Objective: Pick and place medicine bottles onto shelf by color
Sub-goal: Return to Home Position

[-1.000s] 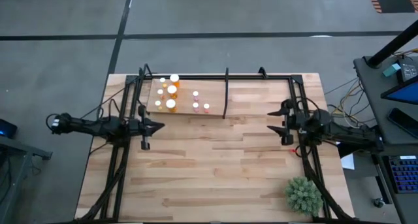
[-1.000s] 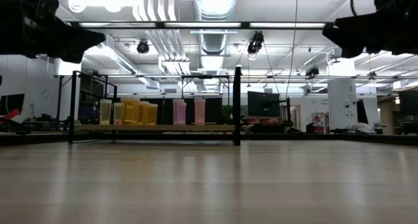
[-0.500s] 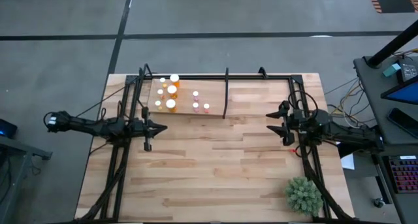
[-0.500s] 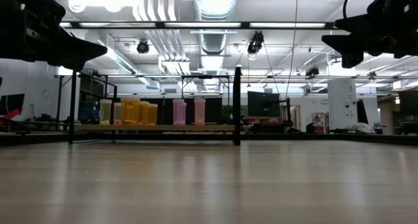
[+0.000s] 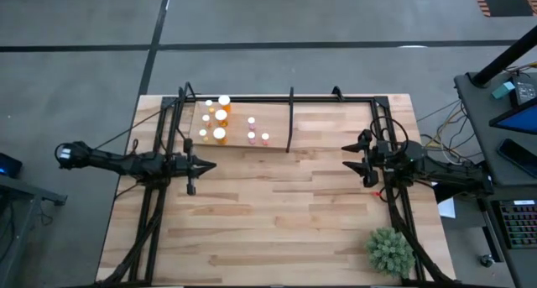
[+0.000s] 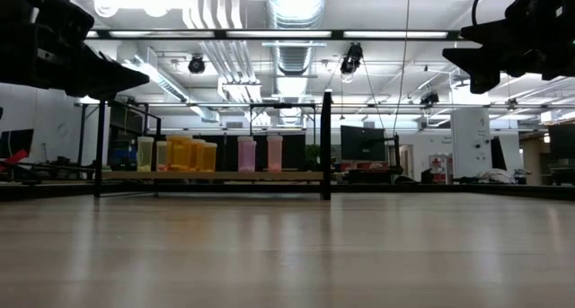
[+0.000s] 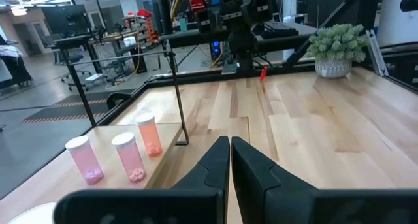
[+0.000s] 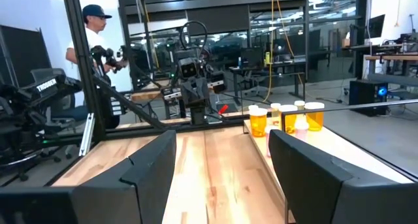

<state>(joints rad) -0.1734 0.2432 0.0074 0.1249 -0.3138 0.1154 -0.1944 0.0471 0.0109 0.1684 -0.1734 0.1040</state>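
Note:
Several medicine bottles with white caps stand upright on the shelf [image 5: 273, 120] at the table's far left: orange ones [image 5: 220, 118] on its left part, pink ones [image 5: 254, 135] nearer the black post [image 5: 290, 120]. The low view shows them in a row [image 6: 207, 154]. My left gripper [image 5: 205, 164] hovers shut, level, just near of the shelf, above the table; in its wrist view three pink bottles [image 7: 134, 155] stand ahead. My right gripper [image 5: 352, 154] hovers open at the table's right, holding nothing; orange bottles [image 8: 287, 116] show past its fingers.
A green spiky plant [image 5: 390, 251] in a pot stands at the near right corner. A black tube frame [image 5: 336, 99] runs along the far edge and both sides. A person [image 8: 95, 34] stands in the room beyond the table.
My left gripper has tipped its fingertips down a little and sits slightly lower in the low view, still shut. My right gripper has rolled about its own axis, staying in place and open. The bottles have kept still.

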